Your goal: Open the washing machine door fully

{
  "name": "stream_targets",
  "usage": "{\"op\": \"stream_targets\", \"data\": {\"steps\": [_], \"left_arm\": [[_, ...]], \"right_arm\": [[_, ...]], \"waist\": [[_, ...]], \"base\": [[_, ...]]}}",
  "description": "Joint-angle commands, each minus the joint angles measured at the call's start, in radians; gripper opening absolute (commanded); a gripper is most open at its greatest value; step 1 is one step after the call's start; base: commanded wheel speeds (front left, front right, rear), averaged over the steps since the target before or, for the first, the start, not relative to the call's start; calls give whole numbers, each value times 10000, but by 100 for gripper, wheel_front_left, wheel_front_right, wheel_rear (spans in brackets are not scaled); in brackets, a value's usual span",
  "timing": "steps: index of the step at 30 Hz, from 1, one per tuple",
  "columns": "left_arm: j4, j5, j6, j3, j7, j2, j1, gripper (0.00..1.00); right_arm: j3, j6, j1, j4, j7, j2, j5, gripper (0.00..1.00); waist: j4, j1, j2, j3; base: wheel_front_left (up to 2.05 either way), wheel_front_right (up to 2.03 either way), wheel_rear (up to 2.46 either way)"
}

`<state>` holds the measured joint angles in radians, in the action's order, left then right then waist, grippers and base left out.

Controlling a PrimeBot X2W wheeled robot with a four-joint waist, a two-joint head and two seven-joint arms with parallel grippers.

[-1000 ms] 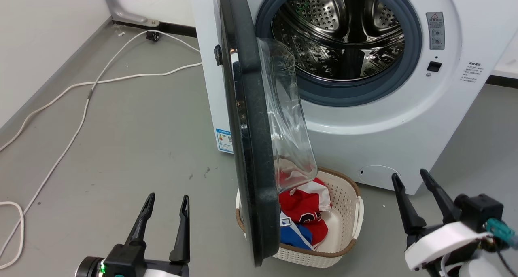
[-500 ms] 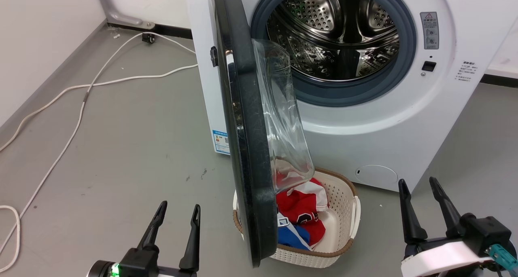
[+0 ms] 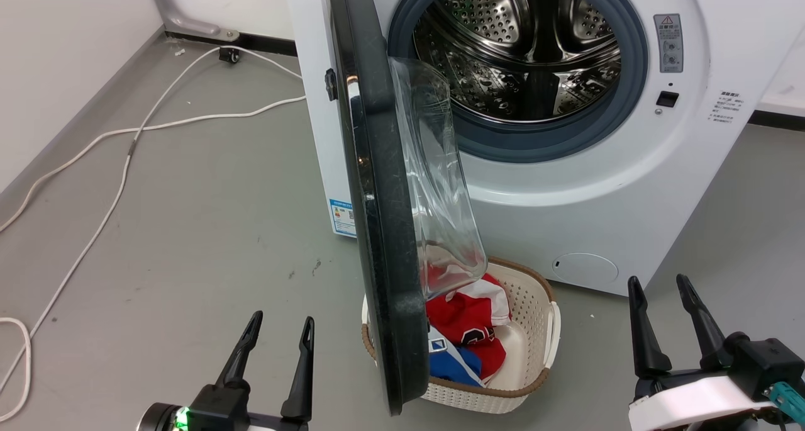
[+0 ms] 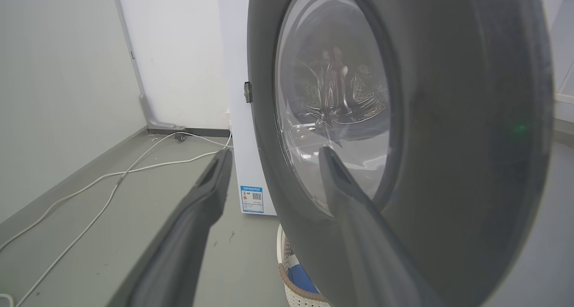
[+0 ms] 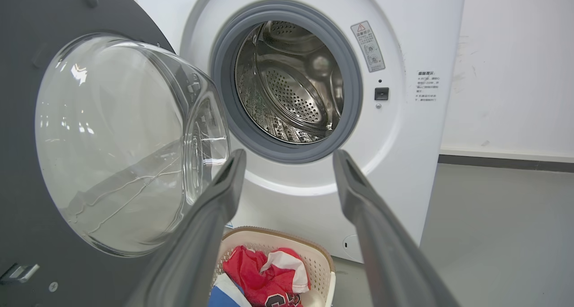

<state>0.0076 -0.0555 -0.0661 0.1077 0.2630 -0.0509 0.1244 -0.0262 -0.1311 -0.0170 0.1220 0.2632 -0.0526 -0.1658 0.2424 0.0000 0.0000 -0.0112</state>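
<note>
**Door part open; both grippers clear of it**

The large, round, glossy black washing machine door [image 3: 377,198], with its bulging clear glass bowl, stands upright and edge-on to the head camera. It is roughly square to the front of the white front-loading washing machine [image 3: 566,192]. It is hinged on the machine's left side. Its free edge points toward the robot and hangs over the cream woven-plastic laundry basket [image 3: 534,321], which holds red and blue clothing [image 3: 465,321] and sits on the grey floor [image 3: 188,242]. The perforated steel drum [image 3: 522,47] is exposed.

The left gripper [image 3: 283,319] sits low on the door's outer, glossy side, near the free edge but apart from it. Its jaws are spread wide and hold nothing. The right gripper [image 3: 657,281] sits on the inner, glass-bowl side, well apart from the door, with its jaws likewise spread and empty.

Assessment: the door is not fully open. It has to swing further to the left, away from the drum. The left gripper is the nearer one but lies in the path of that swing. A push would have to come against the inner face, or a pull at the free edge.
</note>
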Motion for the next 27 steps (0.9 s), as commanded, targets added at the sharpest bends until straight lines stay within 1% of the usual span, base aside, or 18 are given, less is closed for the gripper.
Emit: {"op": "stream_targets", "data": {"steps": [1,5,6,7,8,9,11,16,23,27], "left_arm": [[-18,45,3,-2,27,10,-50,100],[-76,83,-8,-38,27,8,-46,100],[-84,41,-31,-32,27,10,-32,91],[-89,18,-56,-34,27,10,-17,47],[-97,22,-82,-28,27,10,-15,19],[-111,62,-113,-23,27,10,-18,0],[-151,128,-146,-15,27,10,-55,0],[-646,-40,1,-125,27,10,-313,0],[-1733,-261,291,-192,27,10,-979,0],[-2302,-319,370,-306,26,10,-1499,0]], "right_arm": [[-7,7,-87,-7,21,38,-67,100],[-15,7,-79,38,21,39,-139,100],[-27,7,-85,68,21,39,-173,100],[-40,7,-96,122,21,38,-217,100],[-37,7,-94,163,21,38,-250,100],[-35,7,-85,197,22,38,-265,100],[-7,7,-59,262,22,39,-288,100],[36,7,7,338,22,38,-312,100],[121,7,88,413,22,39,-357,100],[130,7,138,429,22,37,-369,100]], "waist": [[-4,0,0,4],[-20,0,0,-2],[-23,0,0,-8],[-26,0,0,-15],[-29,0,0,-22],[-31,0,0,-28],[-35,0,0,-36],[-25,0,0,-34],[0,0,0,-17],[1,0,0,-3]], "base": [[0,0,0],[0,0,0],[0,0,0],[0,0,0],[0,0,0],[0,0,0],[0,0,0],[0,0,0],[0,0,0],[0,0,0]]}}
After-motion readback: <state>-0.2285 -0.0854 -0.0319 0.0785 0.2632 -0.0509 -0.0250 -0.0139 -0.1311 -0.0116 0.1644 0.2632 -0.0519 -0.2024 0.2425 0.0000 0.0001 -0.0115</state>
